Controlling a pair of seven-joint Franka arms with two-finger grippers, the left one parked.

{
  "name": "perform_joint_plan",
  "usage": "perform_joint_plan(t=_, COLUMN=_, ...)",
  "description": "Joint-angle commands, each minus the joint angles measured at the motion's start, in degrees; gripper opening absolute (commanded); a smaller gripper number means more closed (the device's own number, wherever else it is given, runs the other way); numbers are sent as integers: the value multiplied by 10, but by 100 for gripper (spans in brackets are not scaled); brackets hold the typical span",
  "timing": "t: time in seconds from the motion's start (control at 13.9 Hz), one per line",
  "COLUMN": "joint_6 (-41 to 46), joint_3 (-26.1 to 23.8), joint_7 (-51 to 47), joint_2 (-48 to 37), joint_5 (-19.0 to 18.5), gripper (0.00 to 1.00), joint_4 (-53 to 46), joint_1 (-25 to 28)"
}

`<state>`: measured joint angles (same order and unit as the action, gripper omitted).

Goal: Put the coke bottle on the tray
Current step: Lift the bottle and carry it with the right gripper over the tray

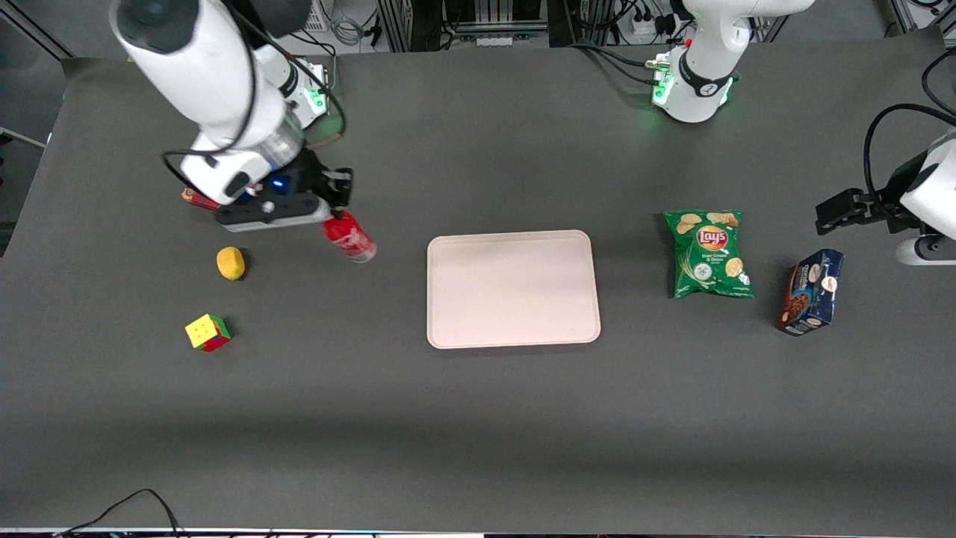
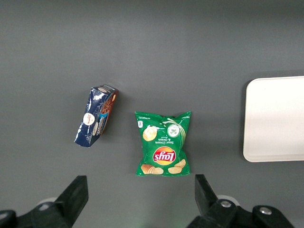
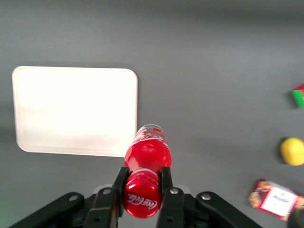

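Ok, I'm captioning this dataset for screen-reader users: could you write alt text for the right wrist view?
The right arm's tool is shut on the neck of a small red coke bottle with a red cap, held above the dark grey table just short of a large pale pinkish-beige plastic tray. A yellow lemon and a red cookie box lie on the table nearby.

Front view: the whole table (image 1: 478, 418) is seen from high above, looking steeply down. Right wrist view: taken close over the gripper (image 3: 142, 183), facing down. Left wrist view: aimed straight down. The tray (image 1: 513, 288) (image 2: 275, 118) (image 3: 71, 109) is shared by all three.
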<state>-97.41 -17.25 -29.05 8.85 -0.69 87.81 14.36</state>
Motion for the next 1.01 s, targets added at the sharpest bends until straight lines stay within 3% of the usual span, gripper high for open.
perform_joint_plan(t=0.0, joint_6=14, joint_3=1, joint_7=-88, joint_2=106, joint_5=-11, gripper=0, joint_4=-105, joint_1=55)
perform_joint_plan(t=0.43, joint_6=-66, joint_3=0, joint_7=-171, joint_2=198, joint_5=-80, gripper=0, joint_4=-120, joint_1=114)
perform_joint_plan(t=0.94, joint_6=-128, joint_3=-1, joint_7=-221, joint_2=262, joint_5=-135, gripper=0, joint_4=-115, joint_1=137)
